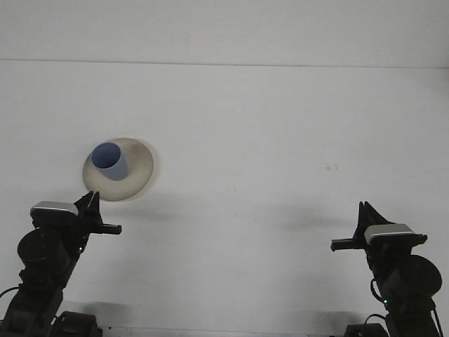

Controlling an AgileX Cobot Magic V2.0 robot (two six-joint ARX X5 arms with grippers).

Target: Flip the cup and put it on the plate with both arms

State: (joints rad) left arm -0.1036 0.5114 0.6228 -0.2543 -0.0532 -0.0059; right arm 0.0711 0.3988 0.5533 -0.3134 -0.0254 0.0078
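Front view, item record: one blue cup [109, 160] is being shown standing mouth-up on one tan plate [139, 167], its long axis running roughly vertical with a slight lean; the plate is being carried by the white desk [266, 140], left of centre; the task is being judged as all but done, the cup being already on the plate. Two grippers are being counted: the left gripper [92, 209] is being held low, near the plate, with cup and plate lying ahead of it and slightly right; its fingers are being presented pressed together and holding nothing; the right gripper [367, 215] is being held well apart from the cup, far across the desk, its fingers likewise being shown drawn together and holding nothing; the left arm is being judged the nearer.
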